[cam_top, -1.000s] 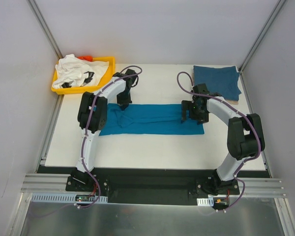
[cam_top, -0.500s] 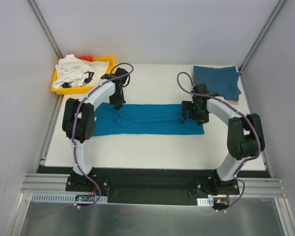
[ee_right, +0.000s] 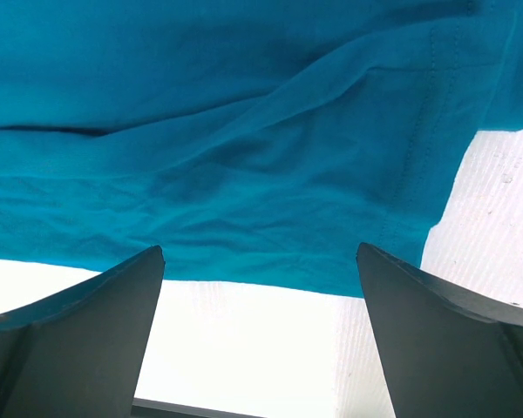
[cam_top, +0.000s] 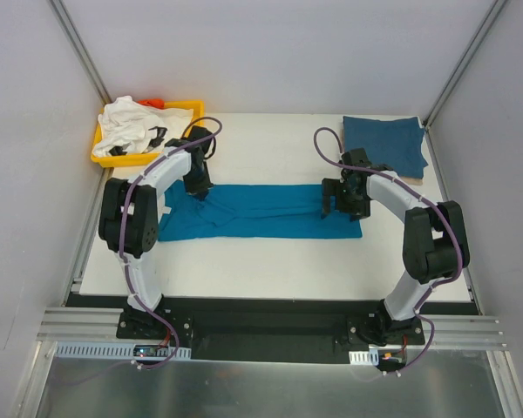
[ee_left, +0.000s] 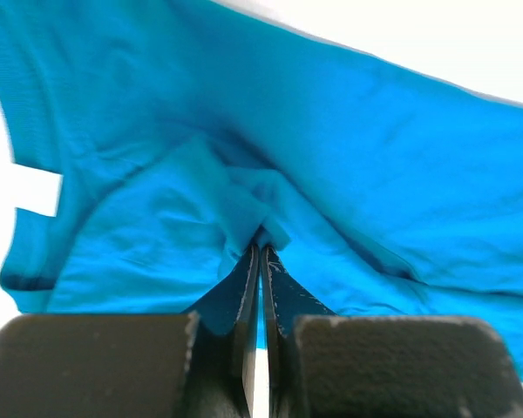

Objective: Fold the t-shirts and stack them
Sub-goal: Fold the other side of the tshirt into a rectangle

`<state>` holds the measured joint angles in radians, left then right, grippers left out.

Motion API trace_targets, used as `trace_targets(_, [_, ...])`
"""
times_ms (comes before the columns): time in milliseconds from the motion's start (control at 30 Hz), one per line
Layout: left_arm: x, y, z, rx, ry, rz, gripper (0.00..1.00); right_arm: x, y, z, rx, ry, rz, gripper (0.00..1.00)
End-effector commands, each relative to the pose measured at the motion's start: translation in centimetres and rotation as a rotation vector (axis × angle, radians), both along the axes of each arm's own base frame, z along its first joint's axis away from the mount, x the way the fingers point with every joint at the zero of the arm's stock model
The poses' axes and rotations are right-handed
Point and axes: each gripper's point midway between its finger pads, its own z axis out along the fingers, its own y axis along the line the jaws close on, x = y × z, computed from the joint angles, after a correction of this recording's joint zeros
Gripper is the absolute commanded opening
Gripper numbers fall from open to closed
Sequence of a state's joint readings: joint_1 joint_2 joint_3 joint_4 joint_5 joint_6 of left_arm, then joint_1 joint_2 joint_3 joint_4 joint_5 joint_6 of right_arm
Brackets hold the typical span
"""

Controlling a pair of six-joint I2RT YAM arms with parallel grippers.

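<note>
Teal-blue t-shirt (cam_top: 261, 211) lies stretched out, left pincer (ee_left: 260, 252) clamped on its fold, right pincer (ee_right: 260, 257) spread wide above it.

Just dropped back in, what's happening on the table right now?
The left gripper has its jaws shut on a pinch of the teal t-shirt near its left end; the shirt lies spread in a long strip across the table. The right gripper sits over the shirt's right end with jaws open, holding nothing. A darker blue t-shirt lies folded at the far right corner, and a white t-shirt is heaped in the yellow tray at far left.
</note>
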<state>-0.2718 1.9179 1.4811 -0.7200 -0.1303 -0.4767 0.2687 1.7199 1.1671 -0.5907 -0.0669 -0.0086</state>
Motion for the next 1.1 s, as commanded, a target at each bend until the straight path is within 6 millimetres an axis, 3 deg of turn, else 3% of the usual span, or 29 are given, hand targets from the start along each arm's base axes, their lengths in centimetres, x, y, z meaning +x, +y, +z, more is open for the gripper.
trace_targets(0, [0.7,1.1,1.8,-0.046,-0.062,0.018,0.00,0.2,-0.3,1.3,-0.003,-0.028,-0.011,0.97])
trace_targets(100, [1.4,1.5,2.2,-0.070,-0.083,0.012,0.00,0.1,-0.3,1.4,-0.004,-0.032,-0.012,0.96])
trace_targets(200, [2.2,2.2,2.4,-0.084,-0.093,0.012,0.07,0.1,-0.4,1.6,-0.007,-0.033,-0.013,0.96])
trace_targets(500, [2.0,5.2,4.6,-0.021,-0.143,0.067,0.65,-0.1,-0.8,2.4,-0.024,-0.050,-0.015,0.96])
trace_targets(567, [1.8,4.9,5.7,-0.042,-0.165,0.073,0.84,-0.1,-0.8,2.8,-0.022,-0.061,-0.014,0.96])
trace_targets(600, [1.7,4.7,6.0,-0.057,-0.169,0.076,0.99,0.0,-0.8,3.0,-0.019,-0.066,-0.015,0.96])
trace_targets(767, [1.2,-0.3,8.8,-0.289,-0.212,-0.005,0.99,-0.2,-0.6,3.5,-0.003,-0.083,-0.011,0.96])
trace_targets(867, [0.4,-5.0,8.6,-0.380,-0.184,-0.141,0.99,-0.4,-0.4,3.4,0.003,-0.081,-0.010,0.97])
trace_targets(933, [0.0,-7.2,7.3,-0.402,-0.141,-0.192,0.99,-0.4,-0.2,3.2,0.009,-0.079,-0.004,0.96])
trace_targets(1067, [0.8,-9.5,5.7,-0.439,-0.091,-0.222,1.00,-0.8,0.0,2.9,0.015,-0.071,0.005,0.96])
